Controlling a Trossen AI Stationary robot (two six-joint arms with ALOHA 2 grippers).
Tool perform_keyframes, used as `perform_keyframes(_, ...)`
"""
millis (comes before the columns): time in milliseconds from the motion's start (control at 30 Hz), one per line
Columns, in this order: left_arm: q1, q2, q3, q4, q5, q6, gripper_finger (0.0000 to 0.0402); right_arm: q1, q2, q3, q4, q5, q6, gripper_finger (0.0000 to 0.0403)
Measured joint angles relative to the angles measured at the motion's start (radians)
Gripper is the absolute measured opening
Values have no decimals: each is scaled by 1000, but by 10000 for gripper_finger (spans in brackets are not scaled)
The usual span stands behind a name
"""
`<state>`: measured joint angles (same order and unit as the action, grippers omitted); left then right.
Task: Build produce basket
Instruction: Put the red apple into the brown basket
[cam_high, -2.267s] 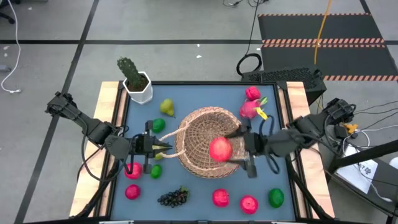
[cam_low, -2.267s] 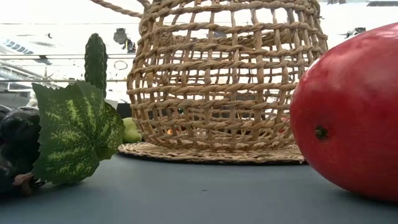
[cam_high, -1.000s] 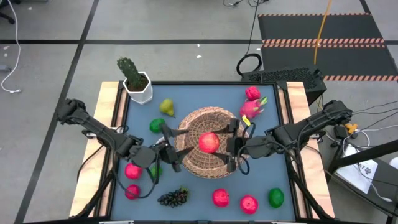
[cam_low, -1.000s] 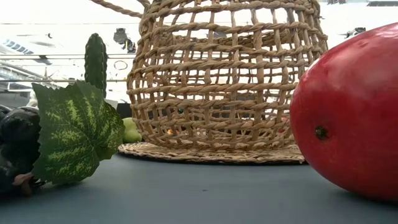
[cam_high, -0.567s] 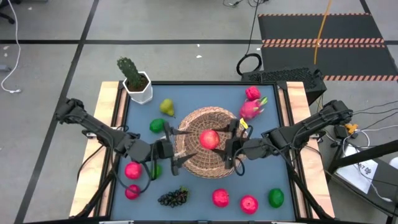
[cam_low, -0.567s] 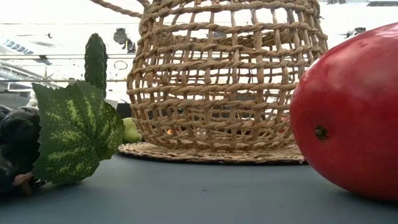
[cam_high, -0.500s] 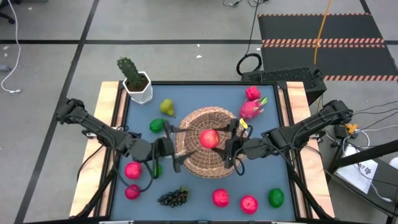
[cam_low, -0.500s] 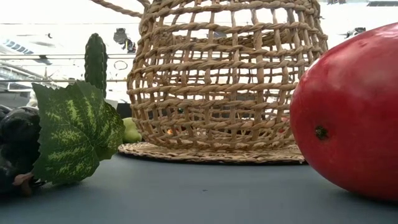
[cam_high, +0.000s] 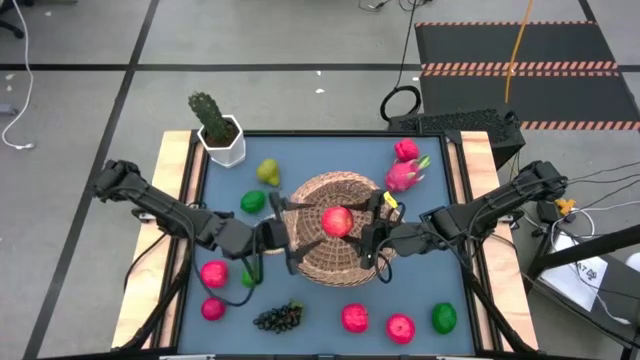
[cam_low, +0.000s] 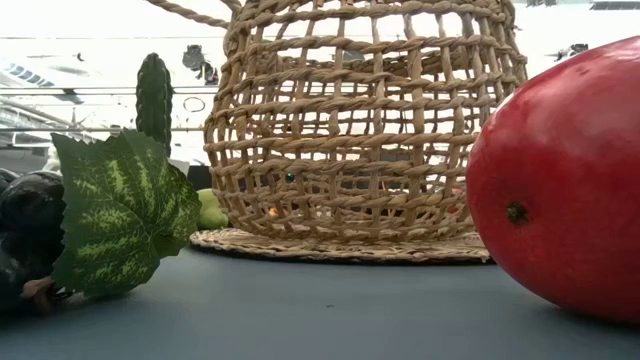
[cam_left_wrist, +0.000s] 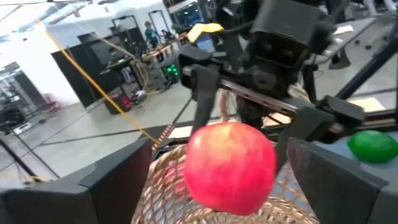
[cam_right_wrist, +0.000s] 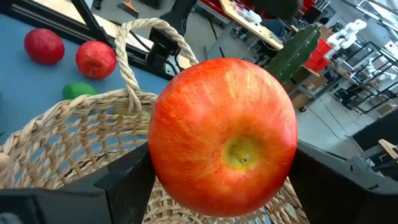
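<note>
Over the basket: red apple held across its sides by right hand.
Left hand: spread wide, empty, beside the apple.
Handling: judged rigid, smooth, slippery; widest girth advised.

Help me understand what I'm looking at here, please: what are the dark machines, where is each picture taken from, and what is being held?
These are two robot arms at a table. The high view looks down at a slant; the low view sits at table height; each wrist view looks past that arm's own fingers.

The right gripper holds a red apple over the wicker basket. The left gripper, open, faces it across the basket's rim.

On the blue table lie more apples, limes, a pear, dragon fruit, grapes and a potted cactus.
</note>
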<state>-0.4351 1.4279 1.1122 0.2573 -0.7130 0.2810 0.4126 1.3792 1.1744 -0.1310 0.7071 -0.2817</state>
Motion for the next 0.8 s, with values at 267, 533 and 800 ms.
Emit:
perform_keyframes(267,39,49,0,4,40,13,397,-1,0,0,0,-1,0,327)
perform_keyframes(533,91,71,0,9,138,11,397,-1,1,0,0,-7,0,328)
perform_keyframes(800,114,89,0,7,207,61,397,-2,2,1,0,-55,0,329)
